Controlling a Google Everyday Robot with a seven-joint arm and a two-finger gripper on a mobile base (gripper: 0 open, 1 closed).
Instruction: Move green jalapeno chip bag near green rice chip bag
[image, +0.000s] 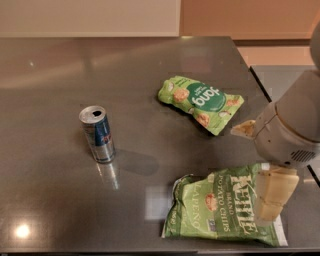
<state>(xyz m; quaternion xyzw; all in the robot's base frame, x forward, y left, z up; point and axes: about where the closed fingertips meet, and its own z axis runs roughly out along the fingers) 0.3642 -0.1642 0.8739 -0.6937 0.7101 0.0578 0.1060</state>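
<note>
Silver-blue can (97, 134) stands left on the counter (50, 75). Green rice chip bag (202, 102), marked "Dang", lies centre-right; nearer, green jalapeno chip bag (220, 212) reads "Kettle Brand Potato Chips". Arm enters from the right, claw (265, 182) over that bag's right end, open.

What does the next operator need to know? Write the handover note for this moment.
Pincer over the right end of the large flat olive-green Kettle chip bag, near the dark grey table's front edge.
Smaller puffy bright-green rice chip pouch lies further back, apart from it.
Upright blue can stands apart at left.
Done: pincer at the bag.
Left: grasp it, set it beside the pouch.
</note>
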